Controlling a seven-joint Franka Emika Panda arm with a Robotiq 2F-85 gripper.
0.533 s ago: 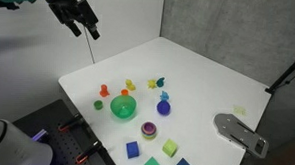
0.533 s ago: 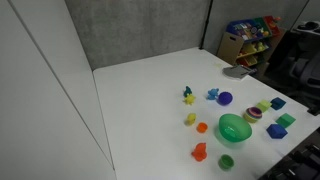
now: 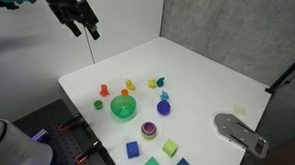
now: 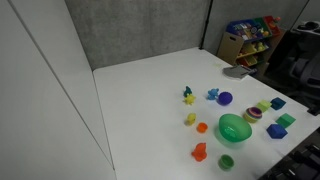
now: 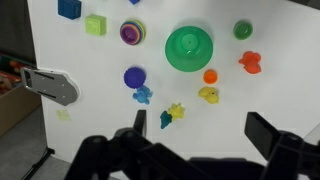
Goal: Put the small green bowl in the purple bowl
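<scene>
The small green bowl (image 3: 122, 107) sits on the white table near its front edge; it also shows in the other exterior view (image 4: 234, 128) and in the wrist view (image 5: 187, 48). The purple bowl (image 3: 148, 130) with a pinkish centre stands just beside it, apart from it, and shows in the other exterior view (image 4: 252, 114) and the wrist view (image 5: 132, 33). My gripper (image 3: 85, 28) hangs high above the table's far side, well away from both bowls. In the wrist view the gripper (image 5: 200, 128) is open and empty.
Small toys lie around the bowls: a purple round piece (image 5: 135, 77), orange (image 5: 250, 62), yellow (image 5: 209, 95) and blue (image 5: 143, 96) figures, a dark green cup (image 5: 243, 30), a lime cube (image 5: 96, 24). A grey metal plate (image 3: 240, 134) lies at the table's edge.
</scene>
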